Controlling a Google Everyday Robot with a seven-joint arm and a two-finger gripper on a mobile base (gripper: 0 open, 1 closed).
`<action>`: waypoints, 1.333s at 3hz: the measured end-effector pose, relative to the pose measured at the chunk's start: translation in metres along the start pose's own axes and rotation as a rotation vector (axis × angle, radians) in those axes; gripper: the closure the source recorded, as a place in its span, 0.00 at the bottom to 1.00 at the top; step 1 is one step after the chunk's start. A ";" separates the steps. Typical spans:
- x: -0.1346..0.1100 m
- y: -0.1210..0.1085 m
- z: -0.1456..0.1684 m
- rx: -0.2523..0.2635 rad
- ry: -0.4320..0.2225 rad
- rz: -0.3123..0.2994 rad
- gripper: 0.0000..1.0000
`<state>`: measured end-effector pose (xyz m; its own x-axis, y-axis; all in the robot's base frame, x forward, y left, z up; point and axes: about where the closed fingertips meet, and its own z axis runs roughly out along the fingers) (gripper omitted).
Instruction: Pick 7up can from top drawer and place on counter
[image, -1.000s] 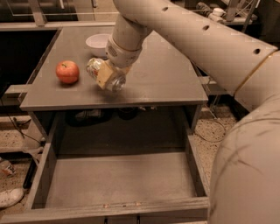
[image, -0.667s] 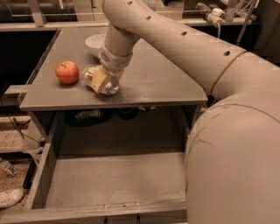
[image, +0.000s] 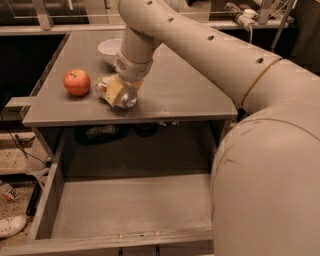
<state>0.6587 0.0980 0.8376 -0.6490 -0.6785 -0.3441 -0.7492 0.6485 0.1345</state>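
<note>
**Evidently, the 7up can (image: 126, 98) was being let go at the desk (image: 190, 95)**

The tool (image: 116, 90) was seen low over the front left part of the desk, opening on the 7up can, with a pale finger (image: 114, 88) laid across the can's side. The can was tilted, one shiny metal end turned toward the desk's front edge. Whether the can touched the surface could not be told; a shadow was cast right beneath it. A red apple (image: 76, 82) was found just to the left of the tool, near it but apart. A white bowl (image: 111, 47) was placed behind the tool, farther back on the desk. The top drawer (image: 130, 205) was pulled out well below and in front of the tool, its grey floor laid bare. The arm (image: 200, 45) was stretched from the right, above the desk, down to the tool.
</note>
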 end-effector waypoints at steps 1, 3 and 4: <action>0.000 0.000 0.000 0.000 0.000 0.000 0.34; 0.000 0.000 0.000 0.000 0.000 0.000 0.00; 0.000 0.000 0.000 0.000 0.000 0.000 0.00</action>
